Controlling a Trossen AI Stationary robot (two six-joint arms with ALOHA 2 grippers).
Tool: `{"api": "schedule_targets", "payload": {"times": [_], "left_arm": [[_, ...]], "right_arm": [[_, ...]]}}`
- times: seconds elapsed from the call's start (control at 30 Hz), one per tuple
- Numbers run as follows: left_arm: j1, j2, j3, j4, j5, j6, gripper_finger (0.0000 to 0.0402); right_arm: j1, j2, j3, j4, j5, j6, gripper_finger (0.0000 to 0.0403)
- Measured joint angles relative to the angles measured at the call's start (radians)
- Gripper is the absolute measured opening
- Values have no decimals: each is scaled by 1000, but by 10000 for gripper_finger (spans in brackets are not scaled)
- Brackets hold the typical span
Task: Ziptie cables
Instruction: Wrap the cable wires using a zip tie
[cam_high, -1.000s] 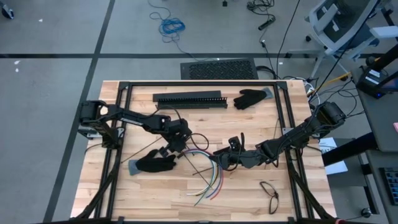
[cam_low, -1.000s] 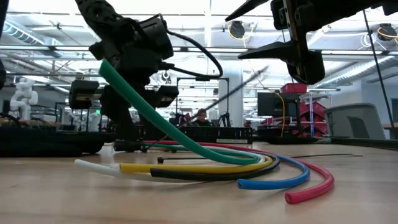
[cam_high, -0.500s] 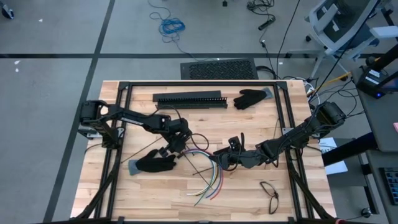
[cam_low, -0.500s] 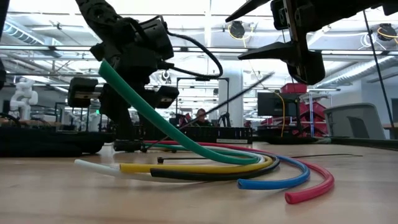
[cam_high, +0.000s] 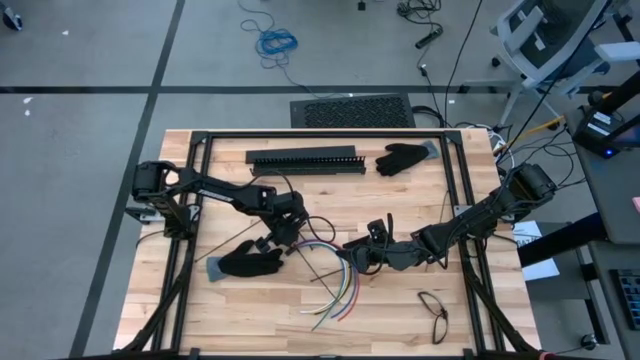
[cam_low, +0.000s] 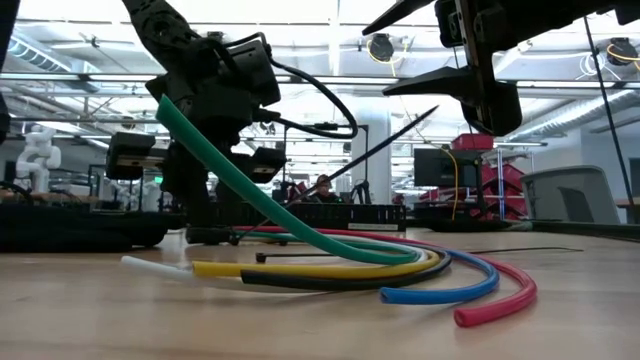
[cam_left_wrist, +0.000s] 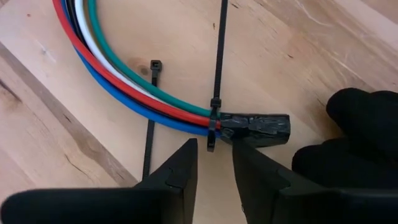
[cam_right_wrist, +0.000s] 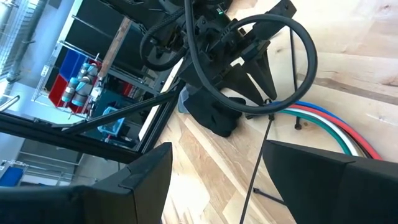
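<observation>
2 grippers over the cables (cam_left_wrist: 118, 81): left jaws narrowly parted by the zip tie (cam_left_wrist: 216, 93), right jaws released.

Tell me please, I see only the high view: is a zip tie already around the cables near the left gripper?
Observer: Yes. The left wrist view shows a black zip tie looped around the cables, right beside their black-taped end.
Operator: Does the left gripper hold it?
Observer: It seems not. The left gripper has a narrow gap between its fingers. The tie's short end sits at the fingertips, not pinched.
Operator: And the right gripper?
Observer: The right gripper is wide open. A thin black strip passes between its fingers and appears to touch neither.
</observation>
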Motion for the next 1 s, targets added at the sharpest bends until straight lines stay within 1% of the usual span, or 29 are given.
{"api": "schedule_targets", "payload": {"times": [0.2, 0.37, 0.8, 1.0], "left_arm": [[0, 0, 0, 6, -1, 0, 63], [0, 0, 0, 41, -8, 0, 49], [0, 1, 0, 45, -8, 2, 47], [-1, 40, 0, 55, -5, 20, 47]], "right_arm": [[0, 0, 0, 1, 4, -7, 249], [0, 0, 0, 0, 4, -8, 249], [0, 0, 0, 1, 3, -9, 249], [0, 0, 0, 1, 3, -9, 249]]}}
